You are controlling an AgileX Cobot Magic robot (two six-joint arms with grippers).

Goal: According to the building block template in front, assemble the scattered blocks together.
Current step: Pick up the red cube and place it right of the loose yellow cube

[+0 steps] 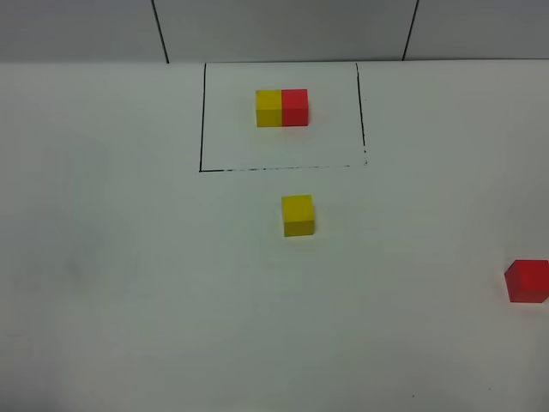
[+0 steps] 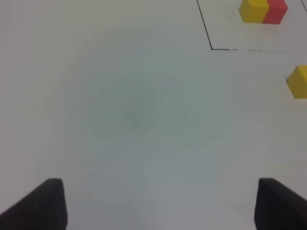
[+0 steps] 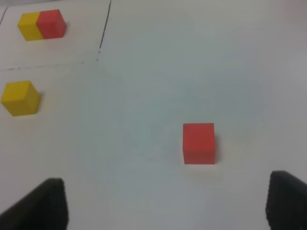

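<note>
No readable text, labels, brands, numbers or signs appear on anything here.

A: Bright, even light. The table (image 1: 129, 257) washes out nearly white, and the yellow cube (image 1: 298, 215) casts only a thin shadow.

B: Both wrist views are softer. The dark fingertips (image 2: 38, 206) blur up close, and the picture corners seem slightly dimmer, though that's hard to tell.
</note>
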